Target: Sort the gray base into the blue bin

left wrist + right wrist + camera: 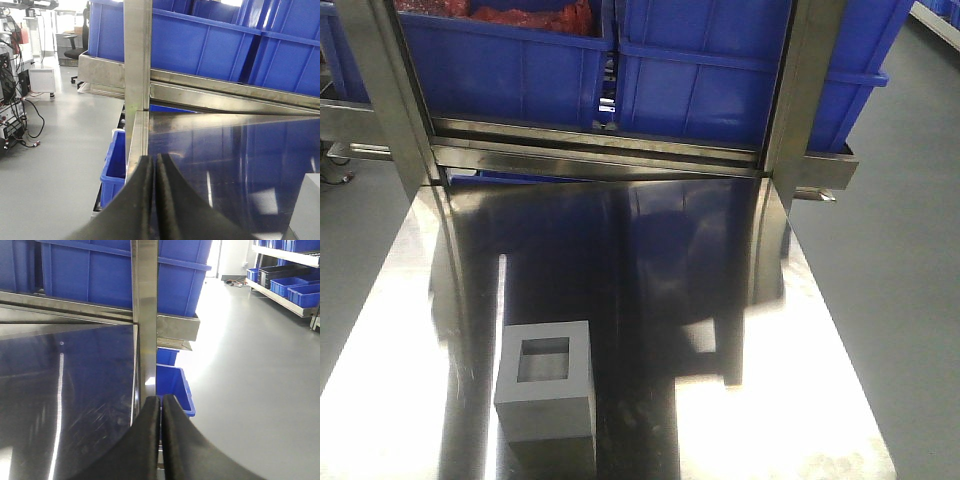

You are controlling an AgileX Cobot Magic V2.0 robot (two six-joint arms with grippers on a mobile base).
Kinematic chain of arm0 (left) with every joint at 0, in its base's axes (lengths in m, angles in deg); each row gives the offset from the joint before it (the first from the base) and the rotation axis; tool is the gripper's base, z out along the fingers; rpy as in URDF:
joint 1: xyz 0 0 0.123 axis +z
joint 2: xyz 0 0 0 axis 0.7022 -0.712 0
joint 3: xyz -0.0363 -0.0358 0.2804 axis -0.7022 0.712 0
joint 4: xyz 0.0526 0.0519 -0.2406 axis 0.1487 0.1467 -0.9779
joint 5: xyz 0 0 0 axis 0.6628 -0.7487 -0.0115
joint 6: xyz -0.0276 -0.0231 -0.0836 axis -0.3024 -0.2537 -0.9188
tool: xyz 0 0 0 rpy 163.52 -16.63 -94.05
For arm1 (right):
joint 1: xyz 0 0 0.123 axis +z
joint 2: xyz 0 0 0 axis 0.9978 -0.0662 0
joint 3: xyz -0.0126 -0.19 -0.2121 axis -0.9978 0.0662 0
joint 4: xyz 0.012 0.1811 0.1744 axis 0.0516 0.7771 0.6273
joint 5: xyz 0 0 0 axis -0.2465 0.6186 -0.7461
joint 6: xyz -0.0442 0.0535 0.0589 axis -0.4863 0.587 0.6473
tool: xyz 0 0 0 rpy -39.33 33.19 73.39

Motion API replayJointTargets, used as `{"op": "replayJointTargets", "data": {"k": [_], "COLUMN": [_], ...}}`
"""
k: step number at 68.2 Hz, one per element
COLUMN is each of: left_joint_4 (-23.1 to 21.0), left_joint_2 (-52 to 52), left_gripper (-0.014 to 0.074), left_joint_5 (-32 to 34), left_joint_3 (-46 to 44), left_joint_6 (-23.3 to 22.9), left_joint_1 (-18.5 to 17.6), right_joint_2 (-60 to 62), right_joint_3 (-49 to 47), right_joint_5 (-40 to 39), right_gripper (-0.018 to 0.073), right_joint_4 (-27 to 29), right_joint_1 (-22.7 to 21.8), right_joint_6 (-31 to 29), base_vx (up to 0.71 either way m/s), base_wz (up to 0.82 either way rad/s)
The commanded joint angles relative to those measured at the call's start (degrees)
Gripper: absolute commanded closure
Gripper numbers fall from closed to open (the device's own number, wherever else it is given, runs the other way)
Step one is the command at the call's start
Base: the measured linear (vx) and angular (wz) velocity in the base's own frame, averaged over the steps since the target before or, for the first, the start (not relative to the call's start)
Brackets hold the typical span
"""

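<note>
My left gripper (155,167) has its black padded fingers (135,200) pressed together with nothing between them, and my right gripper (161,405) is closed on nothing in the same way. Beneath both lies the polished stainless-steel tabletop (800,380), mirror-bright and carrying dark reflections of the blue above it. The matte gray cube-shaped base (545,385) sits on this tabletop near its front edge, left of centre, its square recess facing up, touching neither gripper. At the far end, steel uprights (395,90) carry a steel shelf (600,150). On it stand a deep bright-blue plastic bin (740,80) on the right and a second blue bin (505,60) on the left, which holds something red. A small blue crate (115,165) sits low beside the table's left edge and another blue crate (175,387) sits by its right edge, both on the smooth gray floor (910,250). The front view cuts off the right bin's top, so I cannot see inside it. My left wrist camera catches only a pale corner of the base. Neither gripper shows in the front view. The left gripper hangs low over the table's left edge, pointing toward the left upright. The right one hangs over the right edge, facing the right upright.
</note>
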Motion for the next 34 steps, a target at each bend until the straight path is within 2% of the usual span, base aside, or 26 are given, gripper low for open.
{"op": "replayJointTargets", "data": {"k": [1,34], "left_joint_4": [-0.43,0.15], "left_joint_2": [0.83,0.83], "left_gripper": [0.0604,0.0604], "left_joint_5": [3.90,5.46], "left_joint_3": [-0.64,-0.69], "left_joint_6": [-0.06,-0.01], "left_joint_1": [-0.40,-0.40], "right_joint_2": [0.92,0.92], "right_joint_3": [0.42,0.42], "right_joint_5": [-4.10,-4.10], "right_gripper": [0.0564,0.0564], "right_joint_4": [-0.27,-0.27], "right_joint_1": [0.06,0.06], "right_joint_6": [-0.69,-0.69], "base_vx": [0.00,0.00], "base_wz": [0.00,0.00]}}
